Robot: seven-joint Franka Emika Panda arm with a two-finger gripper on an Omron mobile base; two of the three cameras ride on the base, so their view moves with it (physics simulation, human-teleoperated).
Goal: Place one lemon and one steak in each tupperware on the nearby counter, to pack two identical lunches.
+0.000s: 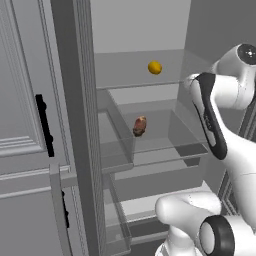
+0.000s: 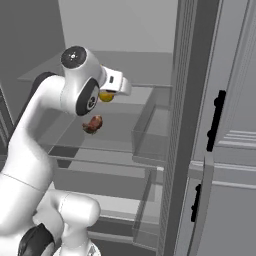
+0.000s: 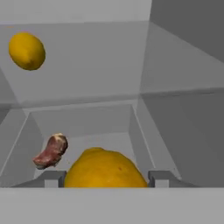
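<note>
Counting from the left in the hand view: two lemons and one steak, all inside an open fridge (image 1: 150, 107) with clear glass shelves. Far lemon (image 3: 26, 50) resting at upper left on the upper shelf (image 1: 142, 85), well apart from the rest; same fruit seen in the left base view (image 1: 155, 67). Steak (image 3: 51, 151) lying lower down on the middle shelf (image 1: 165, 145), a reddish-brown lump with pale fat, just left of the near fruit. Near lemon (image 3: 104, 169) between the two fingers of the open gripper (image 3: 105, 179), not held; also peeking out yellow beneath the white hand in the right base view (image 2: 106, 96). No brand, label or writing readable anywhere. Black bar handles (image 1: 44, 125) on the grey door to the left.
</note>
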